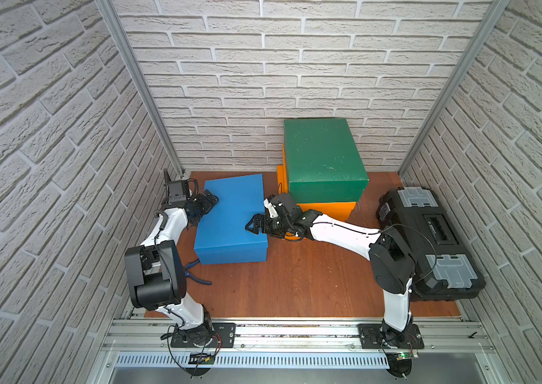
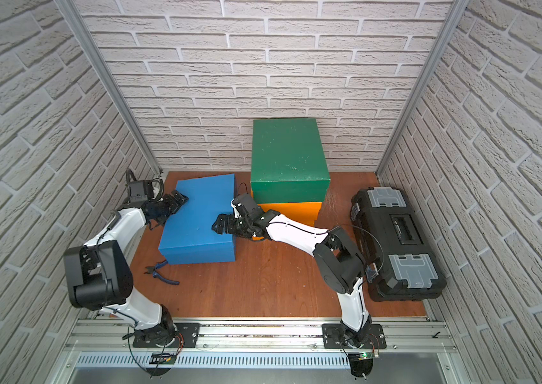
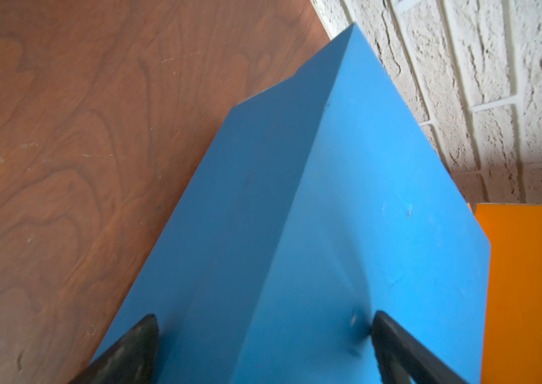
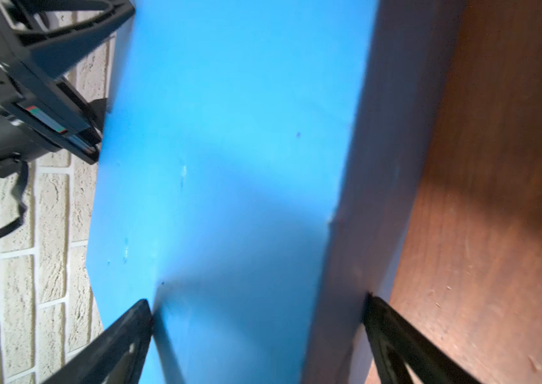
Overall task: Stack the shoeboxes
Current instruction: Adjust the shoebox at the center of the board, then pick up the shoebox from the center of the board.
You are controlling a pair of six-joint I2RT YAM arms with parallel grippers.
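Blue-handled pliers (image 2: 163,276) lie on the wooden table (image 1: 296,282) at the foot of the blue box (image 1: 229,219), near the left gripper (image 1: 212,199). Both the left gripper and right gripper (image 1: 252,226) stand spread wide, each astride a top edge of that box, which lies between them. Past the right fingers (image 4: 123,339), a green box (image 1: 324,159) tops an orange box (image 1: 329,209), a black toolbox (image 1: 429,239) beyond.

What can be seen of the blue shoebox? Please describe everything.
The blue shoebox is a plain matte lidded box, closed, apparently resting on the wooden table left of the orange-and-green stack, apart from it. The left gripper and right gripper straddle its two long upper edges, fingers spread wide, tips seemingly touching it.
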